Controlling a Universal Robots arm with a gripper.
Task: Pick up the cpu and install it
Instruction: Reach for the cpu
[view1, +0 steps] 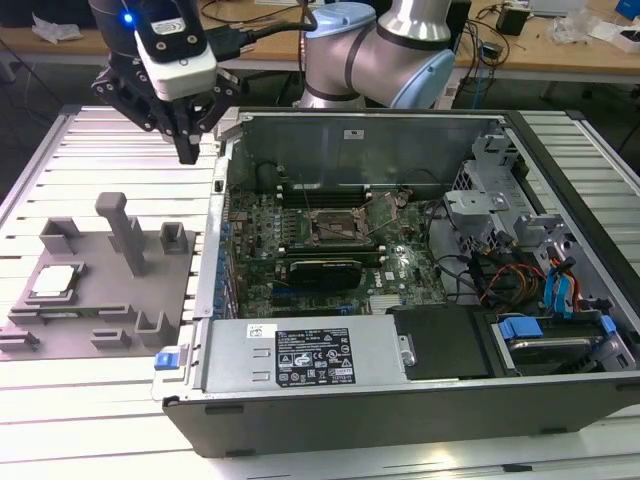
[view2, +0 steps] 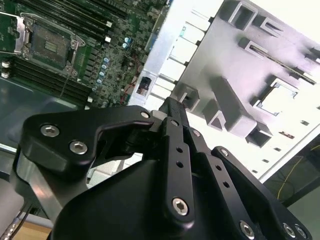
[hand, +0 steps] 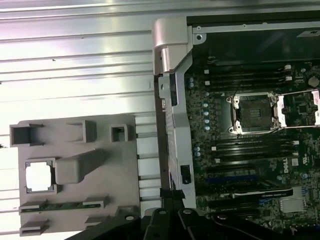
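Observation:
The cpu (view1: 55, 282), a small pale silver square, lies in a pocket of the grey tray (view1: 105, 285) on the exterior view's left. It also shows as a bright square, cpu (hand: 39, 176), in the first wrist view and cpu (view2: 276, 100) in the second. My gripper (view1: 188, 150) hangs above the table between the tray and the open computer case, its fingers (view2: 173, 106) closed together with nothing between them. The open socket (view1: 335, 226) sits on the green motherboard inside the case, socket (hand: 251, 113).
The computer case (view1: 400, 400) lies open on its side, with a power supply (view1: 310, 355) at the front and drive bays and cables at the right. The tray carries a tall grey post (view1: 125, 232) and several blocks. The table is a ribbed metal surface (view1: 90, 420).

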